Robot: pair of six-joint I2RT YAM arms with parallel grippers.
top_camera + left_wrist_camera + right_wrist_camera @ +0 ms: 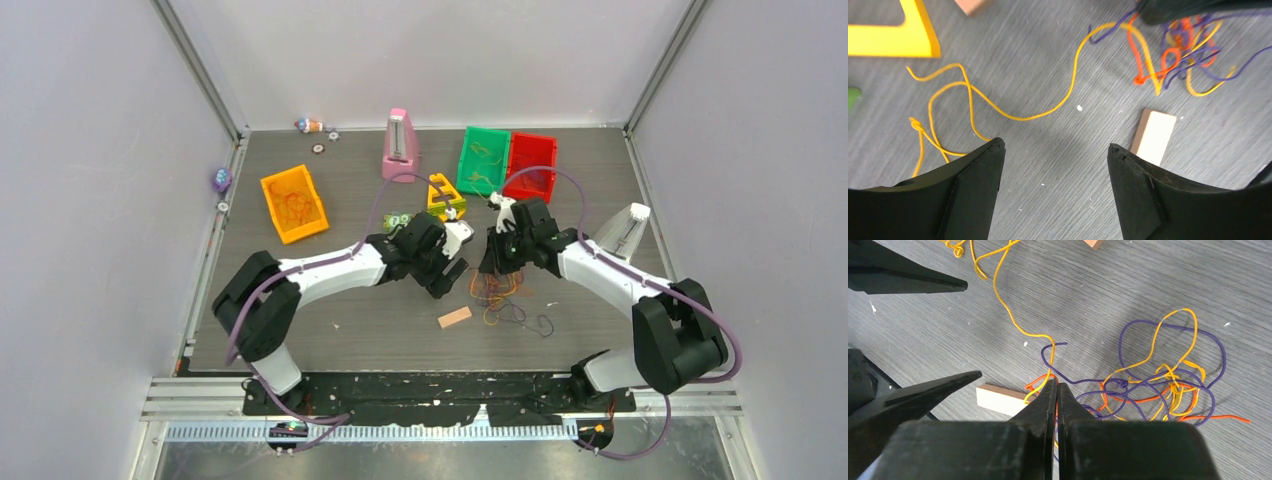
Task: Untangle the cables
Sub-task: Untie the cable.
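Right pincer is pressed together on a yellow strand of the cables, tangled mid-table just right of a wooden block. Left pincer hangs spread over the table, left of the tangle.

A small wooden block lies on the grey bench, just nearer than the left hand. Beyond that hand sit a yellow block and a pink metronome. An orange bin lies well to its left. Beyond the right hand, a green bin touches a red bin.
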